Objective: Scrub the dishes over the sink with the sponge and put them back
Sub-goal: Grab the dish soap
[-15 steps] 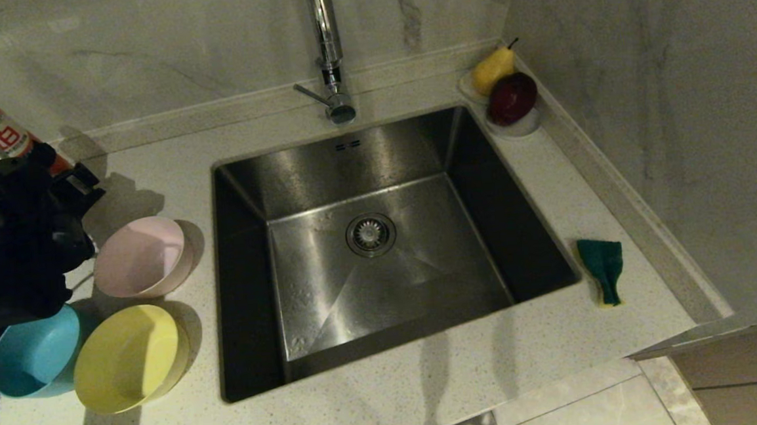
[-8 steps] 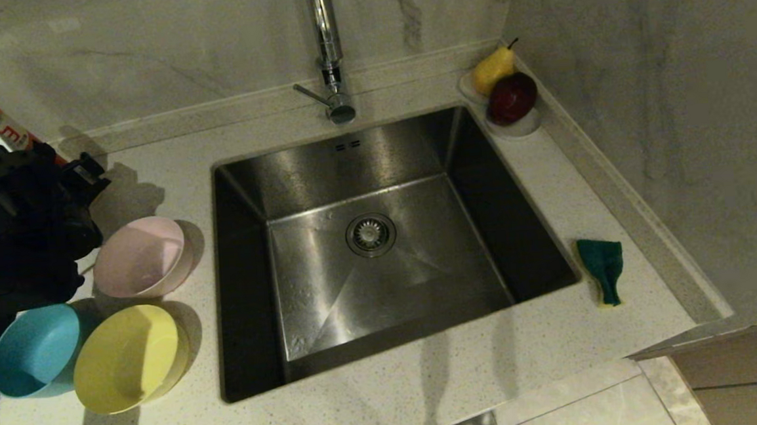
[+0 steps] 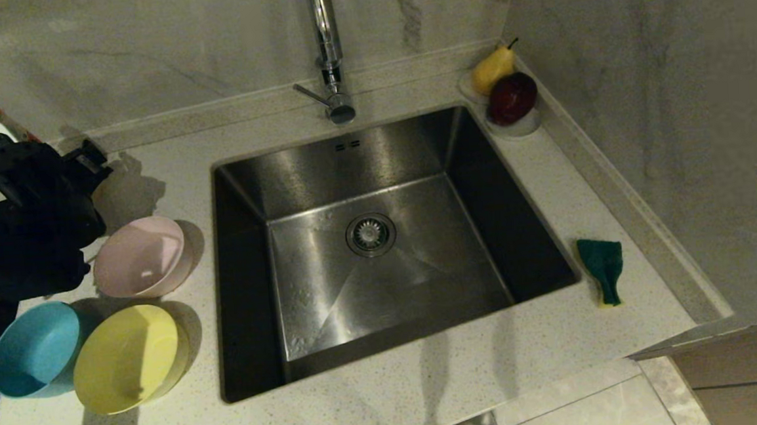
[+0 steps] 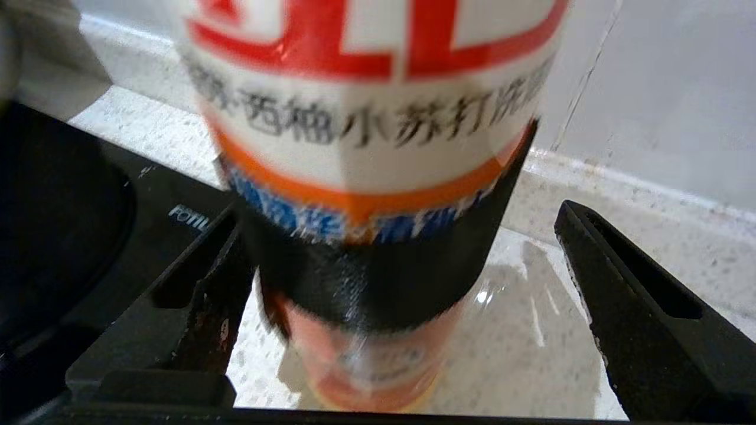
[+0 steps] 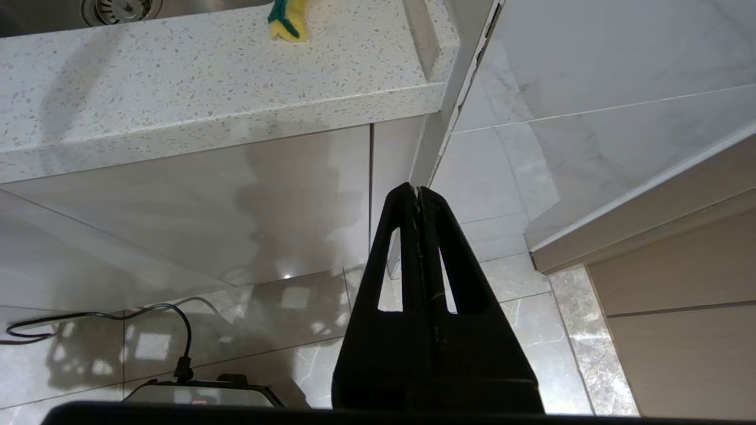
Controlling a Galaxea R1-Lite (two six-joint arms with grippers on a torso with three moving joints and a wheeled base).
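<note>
Black left gripper (image 4: pixel 390 295) spread wide, straddling detergent bottle (image 4: pixel 366 147); right gripper (image 5: pixel 418 198) closed, parked low.

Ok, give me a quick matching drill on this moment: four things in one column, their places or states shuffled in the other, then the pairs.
Things:
1. sponge
2. pink bowl
3. left gripper
4. right gripper

Places or states:
A. open, fingers either side of the detergent bottle
B. shut, hanging below the counter edge
C. on the counter right of the sink
D. on the counter left of the sink, behind the yellow bowl

Pairs: 1-C, 2-D, 3-A, 4-B
</note>
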